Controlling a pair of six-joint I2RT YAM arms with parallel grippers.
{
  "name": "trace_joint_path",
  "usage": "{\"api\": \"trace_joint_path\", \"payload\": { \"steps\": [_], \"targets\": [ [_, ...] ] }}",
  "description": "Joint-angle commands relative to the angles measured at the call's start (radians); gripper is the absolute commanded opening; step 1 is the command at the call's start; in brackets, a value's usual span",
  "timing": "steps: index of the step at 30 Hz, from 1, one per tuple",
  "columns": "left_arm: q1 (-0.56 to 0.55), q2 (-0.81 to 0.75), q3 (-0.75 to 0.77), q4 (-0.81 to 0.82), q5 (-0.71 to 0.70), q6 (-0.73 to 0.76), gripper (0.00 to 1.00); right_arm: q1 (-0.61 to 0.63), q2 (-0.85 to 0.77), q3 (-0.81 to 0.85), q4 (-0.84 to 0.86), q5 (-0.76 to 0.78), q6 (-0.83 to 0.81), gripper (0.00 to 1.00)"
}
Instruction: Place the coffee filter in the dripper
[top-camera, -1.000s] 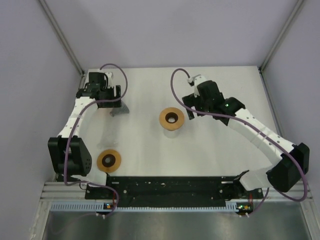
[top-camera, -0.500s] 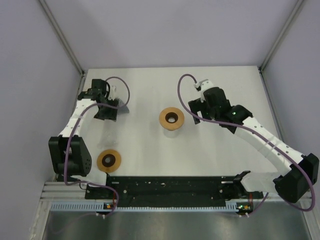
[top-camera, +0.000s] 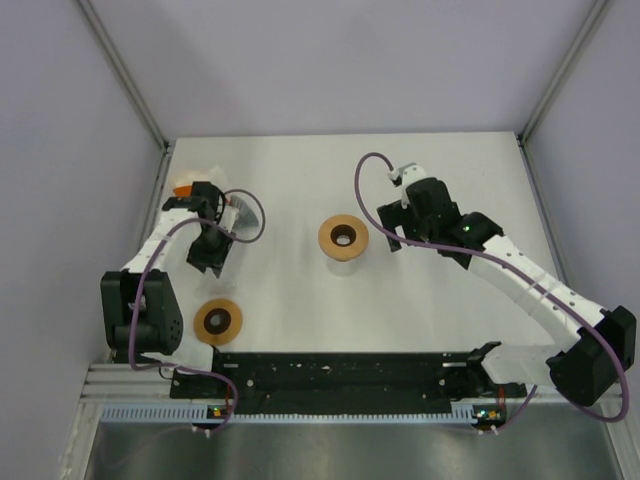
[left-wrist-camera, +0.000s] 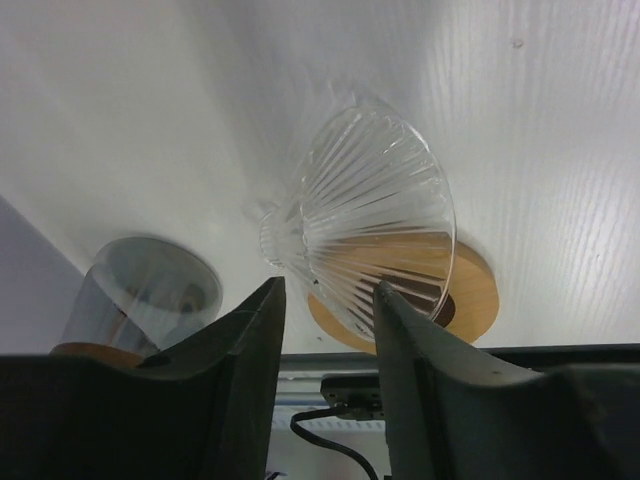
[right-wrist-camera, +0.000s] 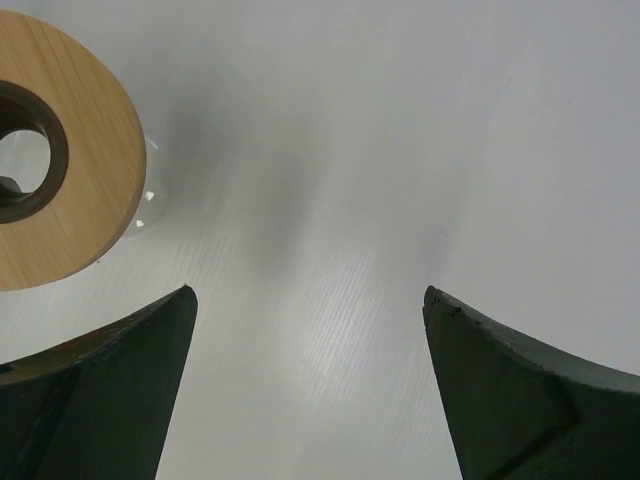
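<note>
A clear ribbed glass dripper lies just behind a round wooden ring near the front left. My left gripper hangs just behind it, pointing at it. In the left wrist view its jaws stand a little apart with nothing between them. A second dripper, with a wooden ring, stands mid-table and also shows in the right wrist view. My right gripper is open and empty just right of it, its jaws wide over bare table. A white and orange thing lies by the left wall; I cannot tell whether it is the filter.
A smoky glass cup on a wooden base stands left of the near dripper, close to the purple wall; the left arm hides it in the top view. A black rail runs along the table's front edge.
My left gripper has swung from the far left corner toward the near dripper, uncovering the white and orange thing. The grey shape beside it still shows. My right gripper has drawn slightly right.
</note>
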Motion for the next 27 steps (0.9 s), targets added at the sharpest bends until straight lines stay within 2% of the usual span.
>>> {"api": "trace_joint_path", "payload": {
  "steps": [1,5,10,14,21,27],
  "targets": [
    [-0.011,-0.047,-0.040,-0.036,-0.080,0.058,0.42,-0.010,-0.029,-0.001,0.028,0.003,-0.003,0.94],
    [-0.025,-0.050,-0.073,-0.025,-0.098,0.069,0.28,-0.009,-0.020,-0.004,0.040,-0.015,-0.006,0.95],
    [-0.027,-0.021,-0.087,0.012,-0.108,0.063,0.17,-0.009,-0.012,0.005,0.040,-0.038,-0.007,0.95],
    [-0.039,-0.013,-0.081,0.038,-0.144,0.062,0.00,-0.009,-0.020,0.012,0.040,-0.051,-0.015,0.94],
    [-0.050,-0.059,0.036,-0.011,-0.025,0.043,0.00,-0.010,-0.025,0.021,0.040,-0.070,-0.018,0.94],
    [-0.048,-0.105,0.203,-0.103,0.194,0.002,0.00,-0.009,-0.060,0.073,0.040,-0.129,-0.003,0.94]
  ]
}}
